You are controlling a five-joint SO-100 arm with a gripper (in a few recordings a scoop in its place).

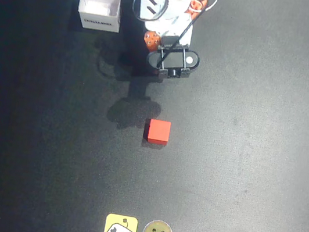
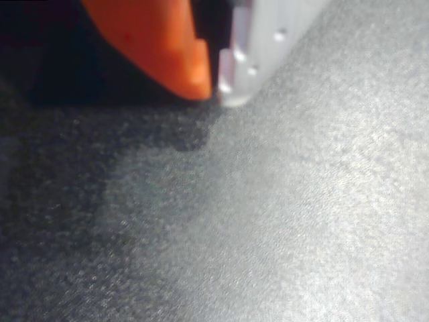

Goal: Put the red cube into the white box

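I see the red cube (image 1: 158, 132) lying alone mid-table, well apart from the white box (image 1: 100, 7) at the upper left of the overhead view. My gripper (image 2: 216, 90) hangs over bare dark table (image 2: 281, 221), its orange and white fingertips touching, holding nothing.

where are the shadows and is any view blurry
Overhead view: sharp; the arm's shadow falls on the dark table just up and left of the red cube, and the white box glares bright inside. Wrist view: soft and blurry, the tool out of focus, a dark shadow at left.
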